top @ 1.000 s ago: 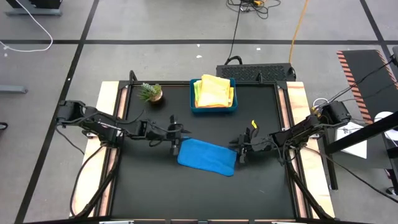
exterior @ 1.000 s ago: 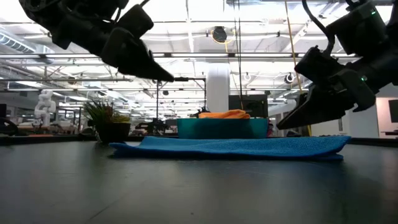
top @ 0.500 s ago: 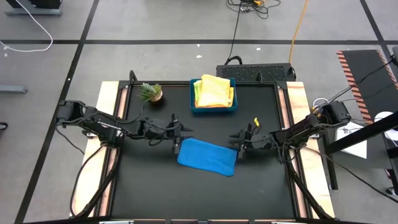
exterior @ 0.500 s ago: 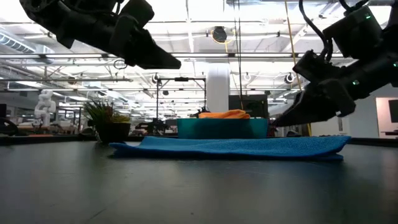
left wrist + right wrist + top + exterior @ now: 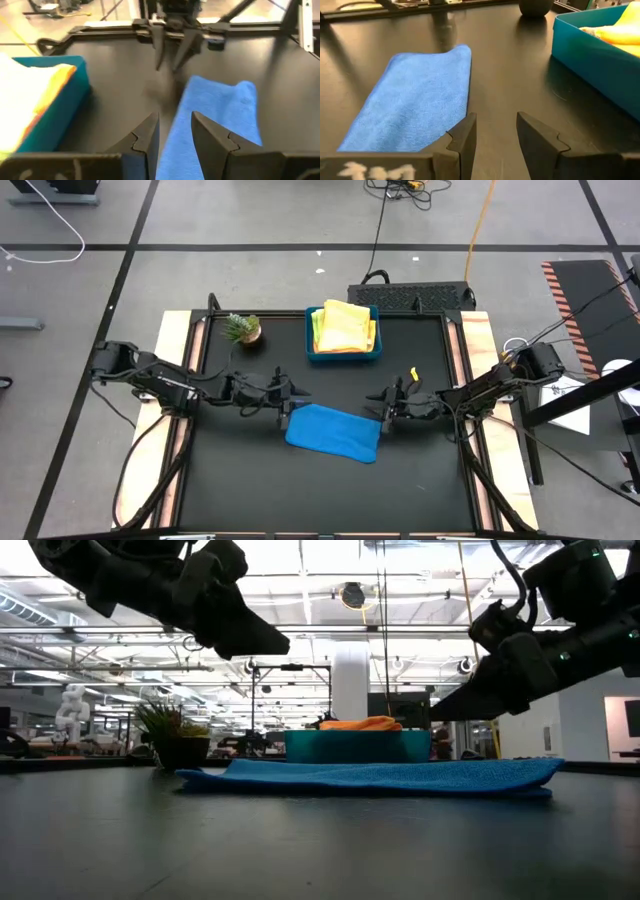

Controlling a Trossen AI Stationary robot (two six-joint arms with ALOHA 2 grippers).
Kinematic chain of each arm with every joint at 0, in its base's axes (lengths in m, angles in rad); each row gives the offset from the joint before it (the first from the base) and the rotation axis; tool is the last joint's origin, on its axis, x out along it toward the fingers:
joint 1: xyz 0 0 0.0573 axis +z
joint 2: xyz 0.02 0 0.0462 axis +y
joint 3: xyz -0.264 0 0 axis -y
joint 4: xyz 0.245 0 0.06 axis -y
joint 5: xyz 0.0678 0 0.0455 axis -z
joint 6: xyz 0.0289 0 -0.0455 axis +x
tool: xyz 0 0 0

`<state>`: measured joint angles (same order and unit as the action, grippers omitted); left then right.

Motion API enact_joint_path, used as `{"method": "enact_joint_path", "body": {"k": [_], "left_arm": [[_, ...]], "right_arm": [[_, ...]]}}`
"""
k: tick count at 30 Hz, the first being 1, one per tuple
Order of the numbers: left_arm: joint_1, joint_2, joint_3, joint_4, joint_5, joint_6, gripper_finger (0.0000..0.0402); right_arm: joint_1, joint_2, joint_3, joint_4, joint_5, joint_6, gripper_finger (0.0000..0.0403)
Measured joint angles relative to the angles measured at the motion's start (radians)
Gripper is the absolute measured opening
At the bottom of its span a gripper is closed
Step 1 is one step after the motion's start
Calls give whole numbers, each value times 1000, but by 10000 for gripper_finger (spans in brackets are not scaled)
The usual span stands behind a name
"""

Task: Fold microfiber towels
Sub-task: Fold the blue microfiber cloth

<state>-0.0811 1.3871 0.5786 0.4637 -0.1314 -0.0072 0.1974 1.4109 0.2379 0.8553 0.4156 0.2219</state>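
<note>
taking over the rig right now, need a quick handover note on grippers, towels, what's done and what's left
Left gripper: jaws open, empty, raised just off the blue towel's left end.
Right gripper: jaws open, empty, raised off the towel's right end.
Blue towel lies flat at the middle of the black table, folded into a narrow strip; neither gripper touches it.
Yellow and orange towels are piled in the blue tray at the far edge, beside a small potted plant.
Done: blue towel looks folded at least once.
Left: probably another fold, then the tray's towels.
</note>
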Motion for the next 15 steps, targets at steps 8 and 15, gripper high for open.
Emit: {"method": "enact_joint_path", "body": {"k": [8,15], "left_arm": [[-86,128,0,48,0,-54,115],[-182,239,0,137,-51,-82,115]], "right_arm": [[9,8,0,-7,-1,137,130],[31,32,-1,-146,-4,342,130]]}}
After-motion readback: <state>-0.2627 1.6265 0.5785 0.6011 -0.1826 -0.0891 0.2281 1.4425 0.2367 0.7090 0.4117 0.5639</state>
